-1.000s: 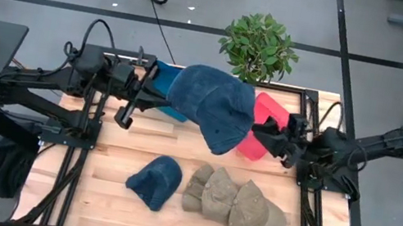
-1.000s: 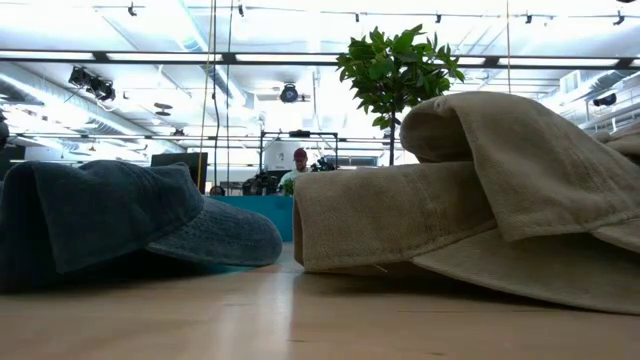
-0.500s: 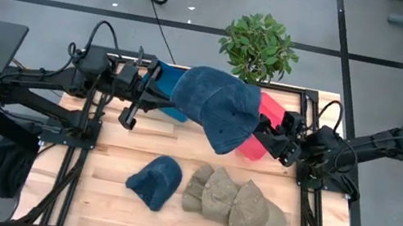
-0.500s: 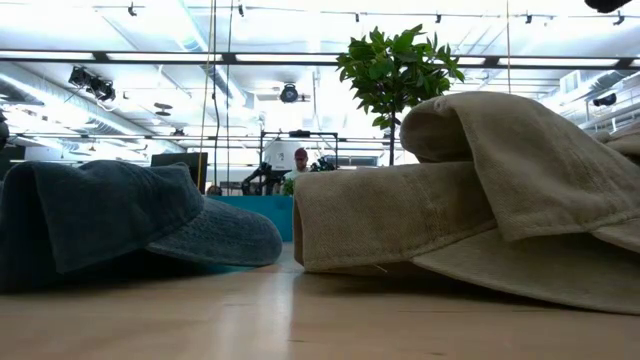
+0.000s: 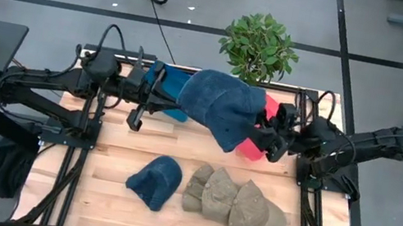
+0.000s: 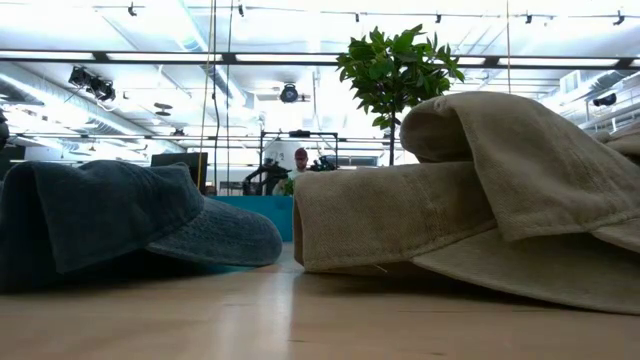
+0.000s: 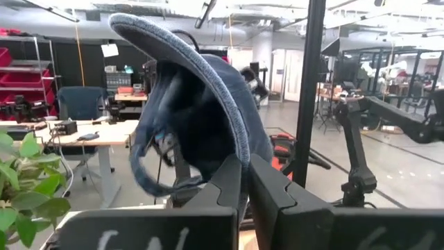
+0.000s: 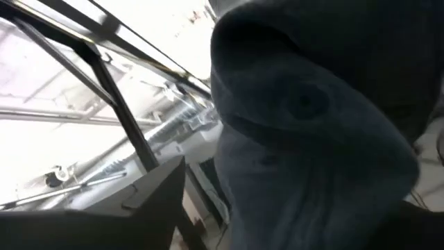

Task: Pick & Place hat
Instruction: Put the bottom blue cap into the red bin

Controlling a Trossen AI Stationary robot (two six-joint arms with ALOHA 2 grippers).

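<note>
A dark blue cap (image 5: 221, 108) is held in the air over the table's far part, between a teal bin (image 5: 172, 91) and a red bin (image 5: 263, 132). My left gripper (image 5: 151, 96) is shut on it at its left side; the cap also shows in the left wrist view (image 7: 201, 118). My right gripper (image 5: 268, 135) is open at the cap's right side. The cap's crown (image 8: 312, 139) fills the right wrist view between its fingers. A second blue cap (image 5: 155, 180) and several tan caps (image 5: 237, 204) lie on the table. My left gripper pinches the edge of the cap's brim (image 7: 239, 149) between its two fingers (image 7: 229, 184). It comes level from the table's left. The cap is lifted clear and reaches out past the fingertips, its brim arching upward. My right gripper stands around the crown; I cannot tell whether it touches.
A potted plant (image 5: 259, 47) stands beyond the far edge. The lying blue cap (image 6: 120, 220) and the tan caps (image 6: 470, 190) take up the table's near middle. Bare wood shows at the near left (image 5: 100, 195).
My left gripper has carried the blue cap a little toward the table's right edge, and the cap stays lifted clear. My right gripper has moved toward the table's left, up to the cap's right side.
</note>
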